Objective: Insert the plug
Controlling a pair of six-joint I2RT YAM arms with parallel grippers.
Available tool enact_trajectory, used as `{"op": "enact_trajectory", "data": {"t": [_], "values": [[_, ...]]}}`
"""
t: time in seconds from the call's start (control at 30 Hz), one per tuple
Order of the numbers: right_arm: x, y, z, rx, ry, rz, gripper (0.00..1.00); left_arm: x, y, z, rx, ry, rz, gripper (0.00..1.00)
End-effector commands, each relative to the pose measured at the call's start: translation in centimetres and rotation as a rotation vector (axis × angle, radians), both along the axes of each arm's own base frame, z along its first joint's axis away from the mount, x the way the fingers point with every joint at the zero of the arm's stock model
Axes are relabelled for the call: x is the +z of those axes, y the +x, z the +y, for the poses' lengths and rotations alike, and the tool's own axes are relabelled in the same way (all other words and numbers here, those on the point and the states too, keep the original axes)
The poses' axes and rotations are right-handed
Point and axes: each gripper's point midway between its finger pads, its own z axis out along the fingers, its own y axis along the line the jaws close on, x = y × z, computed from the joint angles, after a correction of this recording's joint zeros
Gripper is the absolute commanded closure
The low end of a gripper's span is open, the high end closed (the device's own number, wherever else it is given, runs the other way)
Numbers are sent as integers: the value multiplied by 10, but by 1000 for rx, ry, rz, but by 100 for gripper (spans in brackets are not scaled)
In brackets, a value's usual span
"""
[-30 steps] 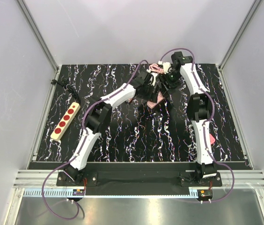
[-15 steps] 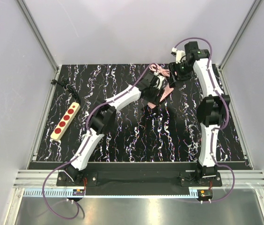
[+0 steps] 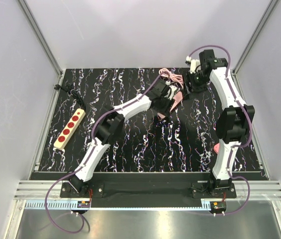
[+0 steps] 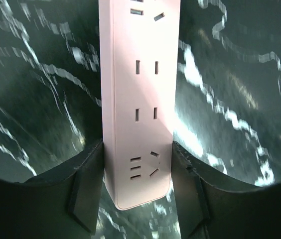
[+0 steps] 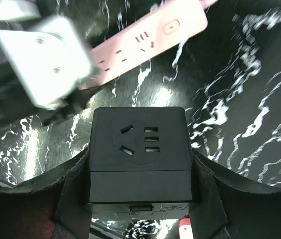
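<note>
**Plug not in yet**

Our left pincer point(image 4: 138, 148) has one finger on each side of the pink power strip point(image 4: 138, 74), close to its end. The fingers look like they touch it, but we cannot tell if they squeeze. Our right pincer point(image 5: 138, 162) is grasping the plug, a black cube point(image 5: 138, 137) with socket holes on its face, near the strip but apart from it.

All the holes we can see in the strip are empty, so we think the big step is not done. A small pink and orange bit lies on the worktop point(image 3: 130, 144) just beside our right arm point(image 3: 228, 124), well apart from both pincers. Nothing holds it.

The arm hides part of it, and the right pincer is full. The pink cord point(image 3: 169, 74) lies coiled near that pincer. A beige strip point(image 3: 70, 128) with red sockets lies far left.
</note>
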Motion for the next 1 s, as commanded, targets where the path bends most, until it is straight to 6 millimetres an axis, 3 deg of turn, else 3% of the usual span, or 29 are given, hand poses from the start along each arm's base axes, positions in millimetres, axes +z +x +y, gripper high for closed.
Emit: {"op": "enact_trajectory", "data": {"t": [0.0,0.13,0.17,0.2,0.3,0.33,0.4,0.43,0.53,0.57,0.77,0.87,0.97], "values": [[4,-18,-2,-25,1,0,100,43,-47,-4,-59,-115,116,94],[-3,-48,-2,0,-3,46,100,47,-89,9,-59,-160,235,97],[-12,-59,-2,28,-5,73,100,59,-97,10,-70,-185,229,97],[-14,-68,3,57,-3,88,100,45,-112,20,-68,-161,273,97],[-24,-89,21,158,-38,106,100,44,-140,31,-87,-165,317,94],[-28,-95,34,207,-47,114,100,45,-147,32,-89,-173,334,88],[-37,-100,42,242,-72,139,100,48,-155,39,-75,-173,342,72],[-40,-101,45,257,-82,150,100,49,-153,43,-47,-164,333,52],[-41,-94,55,282,-91,157,100,67,-144,56,16,-173,290,25],[-41,-96,58,292,-91,170,100,78,-142,61,37,-183,282,20],[-54,-102,69,359,-112,205,100,113,-107,119,230,-240,253,12],[-59,-107,76,415,-144,198,100,136,-76,159,385,-307,227,11],[-62,-107,78,467,-166,167,100,161,-35,219,568,-407,201,9]]}}
